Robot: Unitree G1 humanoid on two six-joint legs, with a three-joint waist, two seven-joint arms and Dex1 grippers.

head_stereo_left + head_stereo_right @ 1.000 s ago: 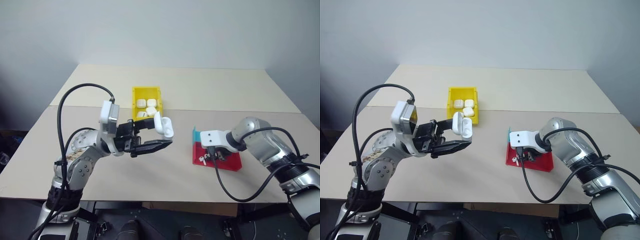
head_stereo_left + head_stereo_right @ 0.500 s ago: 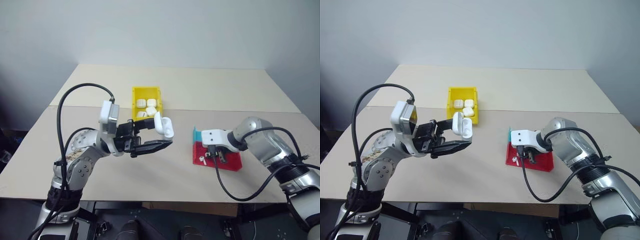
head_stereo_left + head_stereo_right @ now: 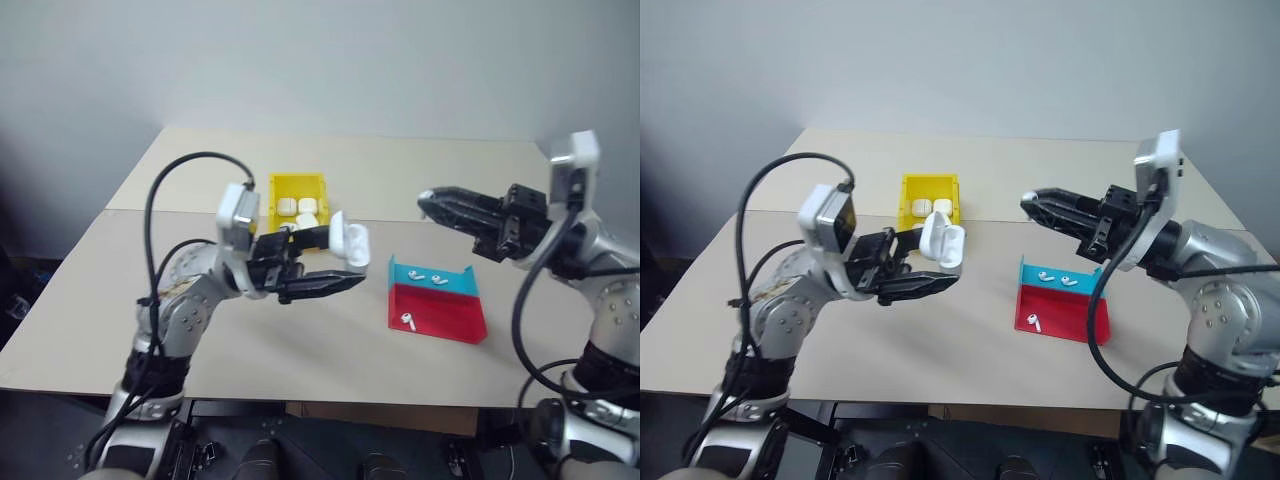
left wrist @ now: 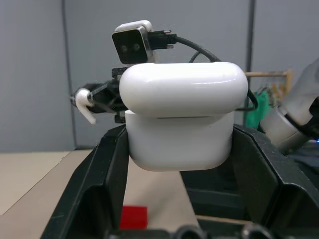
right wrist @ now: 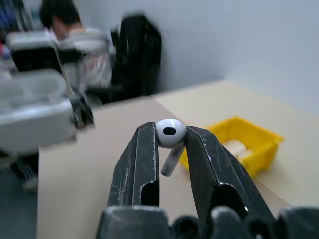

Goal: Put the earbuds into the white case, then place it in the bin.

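White and glossy, the white case [image 3: 352, 243] sits clamped between the two black fingers of the left hand [image 3: 335, 262], lifted clear above the tabletop [image 3: 300, 340], near the centre of the scene; in the left wrist view its lid [image 4: 183, 88] appears raised a little off the body. The right hand [image 5: 172, 144] is raised at about 2 o'clock from the case, pointing toward it, and its fingers pinch one earbud [image 5: 169, 137] by the round head, the short stem hanging down between them. The two hands are well apart, with open air between the earbud and the case. Behind the case, at about 11 o'clock from it, the bin [image 3: 297, 186] rests on the tabletop, bright yellow, with several other white cases [image 3: 296, 206] lying inside. At about 4 o'clock from the held case lies a red and blue tray [image 3: 440, 318]; two earbuds [image 3: 427, 279] rest on its blue back part and a third earbud [image 3: 407, 321] lies on the red floor near its left edge.
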